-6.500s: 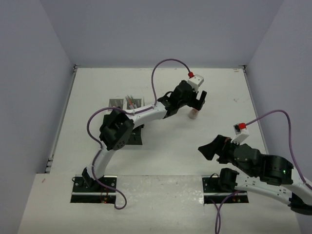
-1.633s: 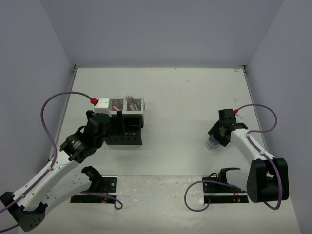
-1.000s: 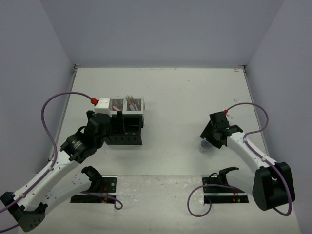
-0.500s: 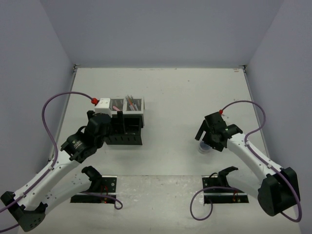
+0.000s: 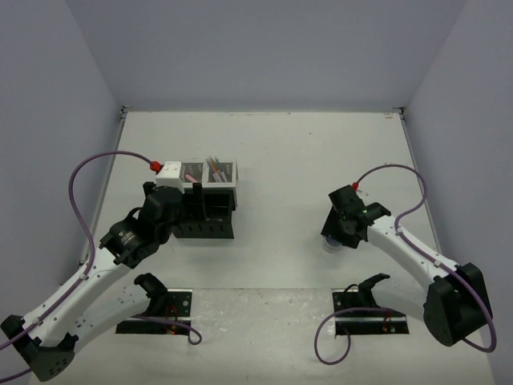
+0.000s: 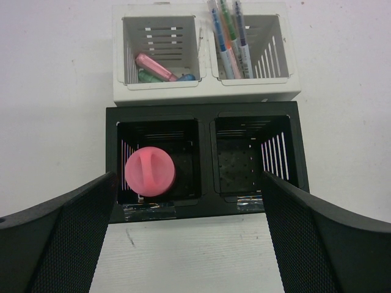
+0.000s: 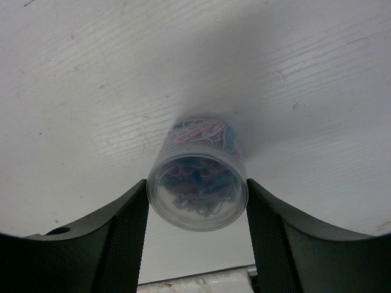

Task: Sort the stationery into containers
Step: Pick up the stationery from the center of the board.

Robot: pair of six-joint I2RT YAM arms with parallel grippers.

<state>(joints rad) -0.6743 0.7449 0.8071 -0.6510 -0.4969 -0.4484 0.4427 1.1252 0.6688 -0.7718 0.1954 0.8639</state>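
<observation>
The right gripper [image 7: 197,194] grips the tub [image 7: 197,204] of clips between half-closed fingers: the pickup. Next it must lift across to the organiser [image 6: 206,160], which sits under the left gripper [image 6: 189,186], wide open and empty.

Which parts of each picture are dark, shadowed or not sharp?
Right wrist: a broad soft shadow lies on the table beyond the clear tub; the fingers are dark. Left wrist: the organiser is sharp, its black compartments dim. Top external: even light, faint shadows.

- A pink round-capped small bottle [image 6: 150,171] is standing in the left black square compartment [image 6: 122,204].
- Several thin coloured pens [image 6: 227,36] are leaning in the right white slotted compartment [image 6: 269,49].
- The left hand [image 6: 189,195] is gaping wide.
</observation>
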